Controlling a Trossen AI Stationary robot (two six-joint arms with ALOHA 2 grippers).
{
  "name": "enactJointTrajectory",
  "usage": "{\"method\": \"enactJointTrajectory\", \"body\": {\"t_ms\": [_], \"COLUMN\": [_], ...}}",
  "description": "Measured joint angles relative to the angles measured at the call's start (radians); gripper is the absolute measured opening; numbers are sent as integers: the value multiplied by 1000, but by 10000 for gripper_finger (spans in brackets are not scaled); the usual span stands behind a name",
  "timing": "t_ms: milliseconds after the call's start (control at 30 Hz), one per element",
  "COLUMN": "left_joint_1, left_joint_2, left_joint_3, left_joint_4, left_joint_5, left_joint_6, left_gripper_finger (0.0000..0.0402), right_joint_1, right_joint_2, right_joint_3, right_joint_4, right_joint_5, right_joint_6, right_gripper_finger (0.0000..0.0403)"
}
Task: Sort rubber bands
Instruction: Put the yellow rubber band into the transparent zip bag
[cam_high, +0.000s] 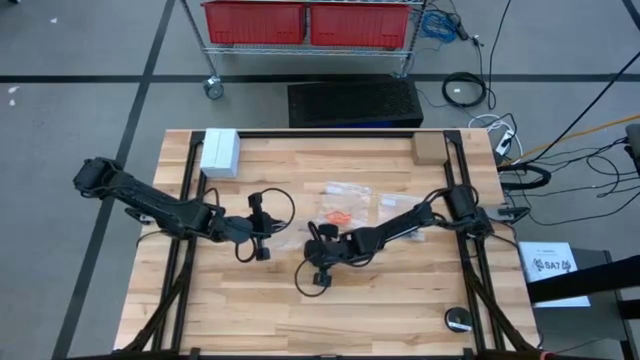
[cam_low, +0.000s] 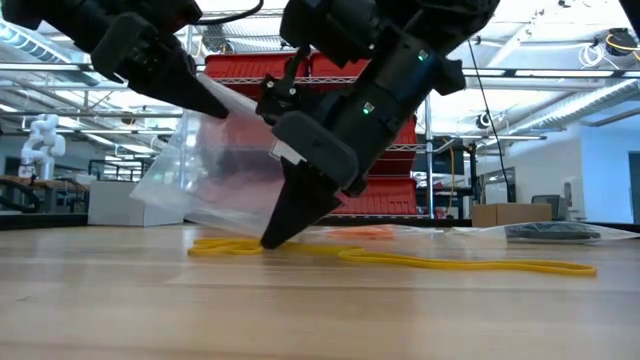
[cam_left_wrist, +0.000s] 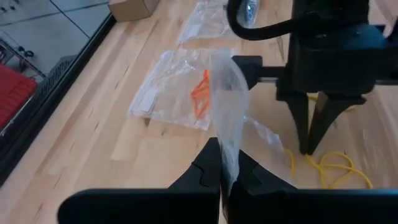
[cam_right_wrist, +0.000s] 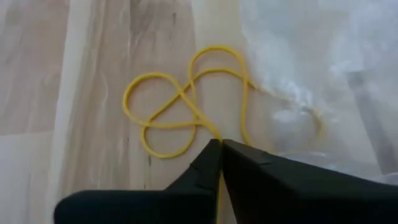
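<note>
1. My right gripper (cam_right_wrist: 219, 144) is down at the wooden table (cam_high: 400, 300), tips on the boards, fingers pinched together over a strand of the yellow rubber band (cam_right_wrist: 180, 106). The rest of the band lies in flat loops just ahead of my tips.
2. My left gripper (cam_left_wrist: 222, 168) is clamped on the edge of a clear plastic bag (cam_left_wrist: 229, 93), holding it up off the table just beside my right claw.
3. The orange rubber bands (cam_left_wrist: 200, 93) sit inside another clear bag (cam_left_wrist: 168, 99) lying flat farther back.
4. I judge this the pick-up step for the yellow band.
5. Next calls for a slow lift, checking the thin strand has not slipped, then carrying it to the mouth of the held bag.
</note>
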Motion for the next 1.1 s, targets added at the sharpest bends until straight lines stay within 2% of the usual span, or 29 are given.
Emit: {"method": "enactJointTrajectory", "body": {"t_ms": [133,400,633,733,900,1100], "left_joint_1": [0,1,0,0,0,0], "left_joint_2": [0,0,0,0,0,0], "left_joint_3": [0,0,0,0,0,0], "left_joint_4": [11,64,78,88,88,92], "left_joint_5": [0,16,25,26,26,44], "left_joint_6": [19,29,46,62,62,62], "left_gripper_finger": [0,0,0,0,0,0], "right_joint_1": [15,64,131,168,198,152], "right_joint_2": [-1,-21,-118,-171,-225,-223], "right_joint_3": [34,186,284,316,327,327], "right_joint_4": [-80,-370,-542,-612,-633,-600], "right_joint_5": [13,138,337,470,627,700], "right_joint_6": [-6,-124,-170,-170,-188,-257], "right_gripper_finger": [8,1,0,0,0,0]}}
